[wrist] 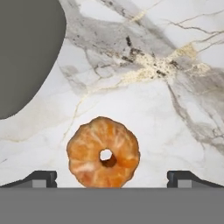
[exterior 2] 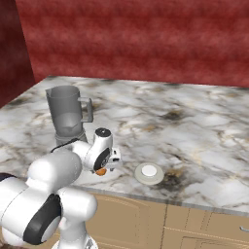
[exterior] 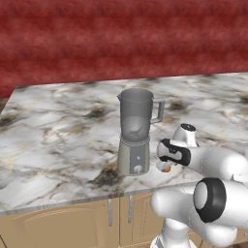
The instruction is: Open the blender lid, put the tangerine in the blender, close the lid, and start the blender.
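Closest to the hand camera, the tangerine (wrist: 103,152) lies on the marble bench (wrist: 144,109), seen from above with a small hole at its centre, and the two dark fingertips (wrist: 39,178) of the pincer (wrist: 111,179) stand wide apart, one on each side of it, touching neither flank. From the left base view the pincer (exterior: 163,167) hangs low over the near edge of the bench (exterior: 58,140), just right of the blender (exterior: 136,131), with a sliver of orange fruit (exterior: 166,169) showing beneath it. From the right base view the same orange spot (exterior 2: 100,171) sits under the hand, near the front edge of the bench (exterior 2: 194,126). That blender (exterior 2: 68,119) stands upright behind the arm, its clear grey jar open at the top, handle toward the right, round knob on the front of its base. Its lid (exterior 2: 149,173), a pale disc with a white cap in the middle, lies flat on the bench to the right of the pincer (exterior 2: 104,168), well apart from the jar and close to the front edge. Behind the bench runs a dark red wall (exterior 2: 146,39), and light wooden cupboard doors (exterior 2: 146,223) sit under it.
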